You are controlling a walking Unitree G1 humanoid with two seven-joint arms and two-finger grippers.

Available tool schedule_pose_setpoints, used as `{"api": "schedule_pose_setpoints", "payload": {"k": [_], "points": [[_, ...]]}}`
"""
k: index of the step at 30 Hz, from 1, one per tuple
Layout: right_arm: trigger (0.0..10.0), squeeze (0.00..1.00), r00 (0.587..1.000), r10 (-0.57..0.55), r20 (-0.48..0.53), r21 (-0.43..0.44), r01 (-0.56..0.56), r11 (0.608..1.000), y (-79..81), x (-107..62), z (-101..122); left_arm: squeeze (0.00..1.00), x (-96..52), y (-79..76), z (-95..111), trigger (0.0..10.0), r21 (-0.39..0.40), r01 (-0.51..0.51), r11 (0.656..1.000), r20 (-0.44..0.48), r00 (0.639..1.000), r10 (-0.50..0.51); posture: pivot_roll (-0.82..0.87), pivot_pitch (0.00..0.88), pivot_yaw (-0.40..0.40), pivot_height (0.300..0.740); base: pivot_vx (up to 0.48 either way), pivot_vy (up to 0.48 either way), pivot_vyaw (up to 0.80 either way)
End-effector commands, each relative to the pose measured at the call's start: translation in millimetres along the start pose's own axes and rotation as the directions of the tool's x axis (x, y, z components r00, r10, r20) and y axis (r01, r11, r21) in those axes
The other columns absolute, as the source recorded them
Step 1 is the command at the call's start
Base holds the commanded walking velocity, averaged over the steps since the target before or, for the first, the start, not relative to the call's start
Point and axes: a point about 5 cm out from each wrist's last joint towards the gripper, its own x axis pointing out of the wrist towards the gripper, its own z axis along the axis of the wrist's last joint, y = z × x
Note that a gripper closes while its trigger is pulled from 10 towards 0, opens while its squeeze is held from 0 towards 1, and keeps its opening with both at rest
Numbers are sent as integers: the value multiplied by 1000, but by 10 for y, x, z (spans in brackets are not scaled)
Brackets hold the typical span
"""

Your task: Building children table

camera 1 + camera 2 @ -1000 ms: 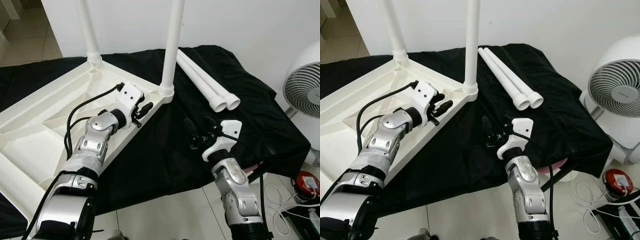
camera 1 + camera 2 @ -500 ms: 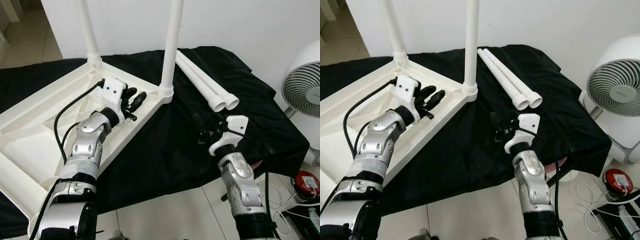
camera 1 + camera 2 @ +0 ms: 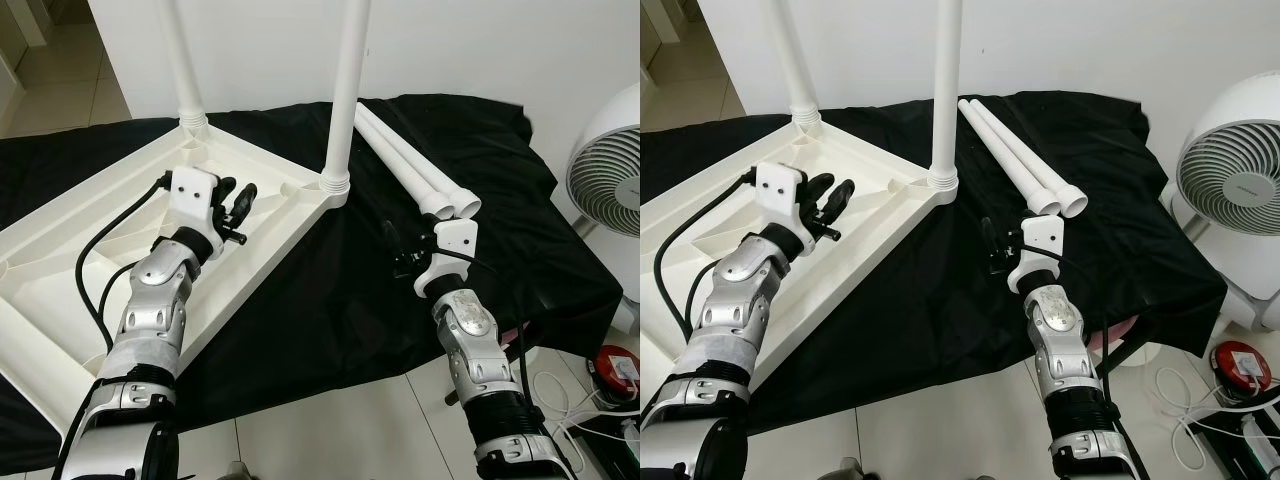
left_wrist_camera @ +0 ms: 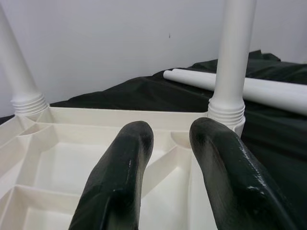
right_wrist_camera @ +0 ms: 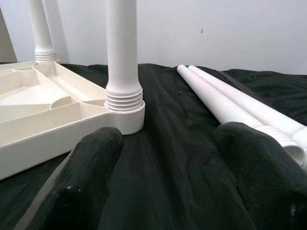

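**Upturned table, two legs fitted, two loose**

On the black cloth [image 3: 330, 300], seen from the head, the white tabletop [image 3: 90, 230] lies underside up with two upright legs [image 3: 345, 100] screwed into its corners. Two loose legs [image 3: 410, 175] lie side by side just beyond. The left gripper [image 3: 238, 200] hovers over the tabletop's ribs; the right gripper [image 3: 392, 255] hangs over the cloth near the loose legs' ends. A white fan [image 3: 610, 180] stands to the right.

Left wrist: fingers [image 4: 120, 182] slightly parted, holding nothing, above the ribbed underside.

Right wrist: fingers [image 5: 91, 177] spread wide, empty, between the corner leg and the loose legs.
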Motion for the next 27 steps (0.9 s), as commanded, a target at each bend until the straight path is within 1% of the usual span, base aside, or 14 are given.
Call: {"api": "schedule_pose_setpoints", "payload": {"k": [1,3,4,5,7,9,11,13,15,17,19,21,23,27], "points": [[10000,0,1000,3,-7,1,-3,1000,-10,-11,-28,0,-34,-15,-45,10000,8,46,999,-11,999,-46,-8,0,13,740,0,0,0],[10000,0,1000,0,-21,3,0,1000,-28,-51,-76,0,-253,-34,-134,10000,-1,129,992,-26,991,-129,-7,0,12,740,0,0,0],[10000,0,1000,0,-21,3,0,1000,-28,-51,-76,0,-253,-34,-134,10000,-1,129,992,-26,991,-129,-7,0,12,740,0,0,0],[10000,0,1000,0,-24,2,0,1000,-38,-70,-91,0,-370,-73,-158,10000,-7,198,980,-36,980,-198,-1,0,5,740,0,0,0],[10000,0,1000,0,-24,2,0,1000,-38,-70,-91,0,-370,-73,-158,10000,-7,198,980,-36,980,-198,-1,0,5,740,0,0,0],[10000,0,1000,-3,-27,-10,3,1000,-61,-92,-128,0,-588,-151,-194,10000,-21,323,946,-70,943,-324,4,0,2,740,0,0,0],[10000,0,1000,-3,-27,-10,3,1000,-61,-92,-128,0,-588,-151,-194,10000,-21,323,946,-70,943,-324,4,0,2,740,0,0,0],[10000,0,1000,1,-29,-21,-1,1000,-81,-103,-162,0,-752,-191,-210,10000,-35,416,909,-110,902,-418,13,0,-4,740,0,0,0],[10000,0,1000,1,-29,-21,-1,1000,-81,-103,-162,0,-752,-191,-210,10000,-35,416,909,-110,902,-418,13,0,-4,740,0,0,0],[10000,0,999,7,-33,-22,-7,1000,-83,-121,-178,0,-873,-201,-224,10000,-48,476,878,-152,865,-478,17,0,-8,740,0,0,0],[10000,0,999,7,-33,-22,-7,1000,-83,-121,-178,0,-873,-201,-224,10000,-48,476,878,-152,865,-478,17,0,-8,740,0,0,0],[10000,0,999,9,-36,-24,-10,1000,-85,-134,-190,0,-942,-194,-228,10000,-45,503,863,-174,847,-503,20,0,-6,740,0,0,0],[10000,0,999,14,-39,-28,-15,1000,-94,-156,-206,0,-1083,-164,-250,10000,-59,545,837,-230,808,-542,24,0,-7,740,0,0,0],[10000,0,999,15,-40,-30,-16,999,-102,-168,-212,0,-1177,-132,-270,10000,-78,561,824,-279,781,-559,22,0,-4,740,0,0,0]]}}
